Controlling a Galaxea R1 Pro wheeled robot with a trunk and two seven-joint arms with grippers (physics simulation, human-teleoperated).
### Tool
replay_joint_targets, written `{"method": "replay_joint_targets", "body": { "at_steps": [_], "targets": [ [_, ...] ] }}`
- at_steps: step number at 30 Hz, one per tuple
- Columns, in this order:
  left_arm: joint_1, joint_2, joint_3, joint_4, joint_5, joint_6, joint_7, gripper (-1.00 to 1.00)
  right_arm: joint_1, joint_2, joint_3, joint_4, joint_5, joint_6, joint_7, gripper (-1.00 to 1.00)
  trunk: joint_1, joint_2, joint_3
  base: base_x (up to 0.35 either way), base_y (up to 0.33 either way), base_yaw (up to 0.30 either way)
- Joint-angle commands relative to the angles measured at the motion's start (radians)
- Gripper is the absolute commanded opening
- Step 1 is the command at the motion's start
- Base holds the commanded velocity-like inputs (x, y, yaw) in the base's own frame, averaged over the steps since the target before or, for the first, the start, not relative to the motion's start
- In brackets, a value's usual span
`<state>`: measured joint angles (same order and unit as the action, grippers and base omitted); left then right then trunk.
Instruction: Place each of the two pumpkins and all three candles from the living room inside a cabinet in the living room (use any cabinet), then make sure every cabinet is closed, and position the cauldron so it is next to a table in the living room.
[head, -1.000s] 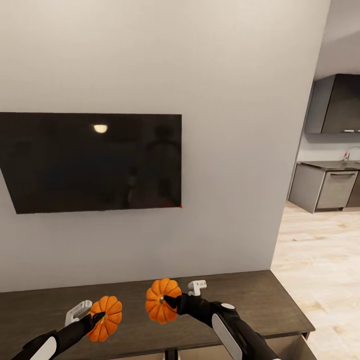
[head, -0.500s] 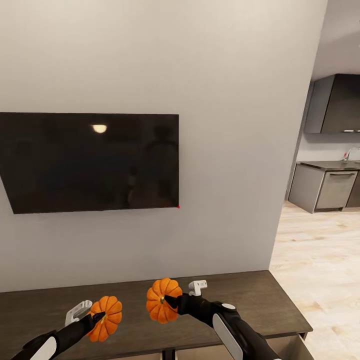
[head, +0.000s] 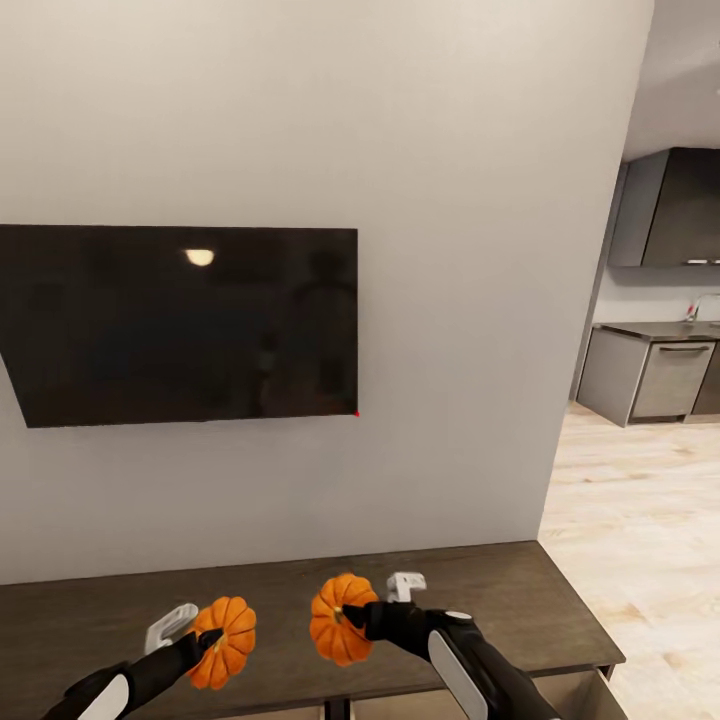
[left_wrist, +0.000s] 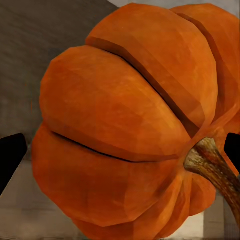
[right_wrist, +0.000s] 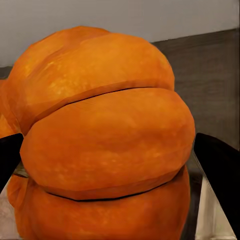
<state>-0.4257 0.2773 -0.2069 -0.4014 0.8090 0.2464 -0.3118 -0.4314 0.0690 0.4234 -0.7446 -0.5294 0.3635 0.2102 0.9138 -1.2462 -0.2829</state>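
Note:
Two orange ribbed pumpkins hang above the dark-brown cabinet (head: 520, 590), which runs along the wall under the TV. My left gripper (head: 213, 638) is shut on the left pumpkin (head: 228, 641), which looms large in the left wrist view (left_wrist: 130, 120) with its stem showing. My right gripper (head: 350, 617) is shut on the right pumpkin (head: 338, 620), seen close up between the black fingers (right_wrist: 220, 170) as pumpkin (right_wrist: 105, 135). A pulled-out front with a pale inside shows at the cabinet's right end (head: 585, 695). The candles, the cauldron and the table are out of view.
A black TV (head: 180, 322) hangs on the grey wall above the cabinet. To the right the wall ends and pale wood floor (head: 640, 540) leads to grey kitchen cupboards (head: 655, 378).
Both grippers with their pumpkins have shifted a little right and lower over the cabinet top. The view itself moved slightly between the earliest frame and now.

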Motion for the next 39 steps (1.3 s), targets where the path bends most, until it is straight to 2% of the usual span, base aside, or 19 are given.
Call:
{"method": "replay_joint_targets", "body": {
  "at_steps": [1, 5, 7, 12, 14, 17, 20, 21, 22, 24, 25, 27, 29, 32, 34, 37, 39],
  "targets": [
    [-0.001, -0.006, -0.005, -0.001, 0.002, 0.006, 0.022, -1.0, -0.001, 0.0, 0.0, 0.0, -0.009, 0.01, -0.011, -1.0, 0.0, -0.001, -0.001, 0.0, 0.0, 0.0],
    [-0.001, -0.043, -0.01, -0.01, -0.01, 0.012, 0.133, -1.0, -0.001, -0.003, -0.001, 0.003, -0.01, 0.017, -0.03, -1.0, 0.0, -0.001, -0.001, 0.0, 0.0, 0.0],
    [-0.001, -0.064, -0.019, -0.011, -0.013, 0.013, 0.161, -1.0, -0.001, -0.012, -0.001, 0.004, -0.01, 0.018, -0.032, -1.0, 0.0, -0.001, -0.001, 0.0, 0.0, 0.0],
    [-0.002, -0.089, -0.084, -0.014, -0.013, 0.015, 0.179, -1.0, -0.001, -0.043, -0.004, 0.042, -0.013, 0.019, -0.035, -1.0, 0.0, -0.001, -0.001, 0.0, 0.0, 0.0],
    [-0.002, -0.106, -0.099, -0.015, -0.015, 0.015, 0.181, -1.0, -0.001, -0.052, -0.007, 0.063, -0.014, 0.02, -0.035, -1.0, 0.0, -0.001, -0.001, 0.0, 0.0, 0.0],
    [-0.002, -0.142, -0.127, -0.016, -0.018, 0.013, 0.183, -1.0, -0.001, -0.06, -0.047, 0.079, -0.013, 0.02, -0.036, -1.0, 0.0, -0.001, -0.001, 0.0, 0.0, 0.0],
    [-0.002, -0.176, -0.184, -0.017, -0.019, 0.01, 0.189, -1.0, -0.001, -0.067, -0.083, 0.104, -0.012, 0.018, -0.036, -1.0, 0.0, -0.001, -0.001, 0.0, 0.0, 0.0],
    [-0.002, -0.198, -0.224, -0.018, -0.019, 0.007, 0.21, -1.0, -0.001, -0.069, -0.092, 0.13, -0.013, 0.012, -0.036, -1.0, 0.0, -0.001, -0.001, 0.0, 0.0, 0.0],
    [-0.002, -0.212, -0.248, -0.019, -0.019, 0.005, 0.23, -1.0, -0.001, -0.069, -0.096, 0.146, -0.013, 0.009, -0.036, -1.0, 0.0, -0.001, -0.001, 0.0, 0.0, 0.0],
    [-0.002, -0.243, -0.298, -0.038, -0.018, 0.003, 0.289, -1.0, -0.001, -0.07, -0.099, 0.167, -0.013, 0.002, -0.035, -1.0, 0.0, -0.001, -0.001, 0.0, 0.0, 0.0],
    [-0.002, -0.264, -0.337, -0.062, -0.018, 0.003, 0.339, -1.0, -0.001, -0.07, -0.101, 0.177, -0.013, -0.007, -0.036, -1.0, 0.0, -0.001, -0.001, 0.0, 0.0, 0.0],
    [-0.002, -0.288, -0.395, -0.081, -0.016, 0.002, 0.401, -1.0, -0.001, -0.071, -0.102, 0.218, -0.014, -0.039, -0.036, -1.0, 0.0, -0.001, -0.001, 0.0, 0.0, 0.0],
    [-0.002, -0.301, -0.42, -0.088, -0.016, 0.002, 0.423, -1.0, -0.001, -0.076, -0.103, 0.261, -0.014, -0.069, -0.035, -1.0, 0.0, -0.001, -0.001, 0.0, 0.0, 0.0],
    [-0.002, -0.329, -0.434, -0.091, -0.017, 0.002, 0.435, -1.0, -0.001, -0.092, -0.107, 0.296, -0.017, -0.101, -0.034, -1.0, 0.0, -0.001, -0.001, 0.0, 0.0, 0.0],
    [-0.002, -0.35, -0.438, -0.091, -0.018, 0.001, 0.438, -1.0, -0.001, -0.105, -0.137, 0.303, -0.018, -0.111, -0.033, -1.0, 0.0, -0.001, -0.001, 0.0, 0.0, 0.0],
    [-0.002, -0.376, -0.458, -0.091, -0.019, 0.001, 0.44, -1.0, -0.001, -0.115, -0.22, 0.307, -0.017, -0.118, -0.029, -1.0, 0.0, -0.001, -0.001, 0.0, 0.0, 0.0],
    [-0.003, -0.383, -0.471, -0.091, -0.019, 0.0, 0.441, -1.0, -0.001, -0.127, -0.247, 0.308, -0.017, -0.119, -0.024, -1.0, 0.0, -0.001, -0.001, 0.0, 0.0, 0.0]
  ]
}}
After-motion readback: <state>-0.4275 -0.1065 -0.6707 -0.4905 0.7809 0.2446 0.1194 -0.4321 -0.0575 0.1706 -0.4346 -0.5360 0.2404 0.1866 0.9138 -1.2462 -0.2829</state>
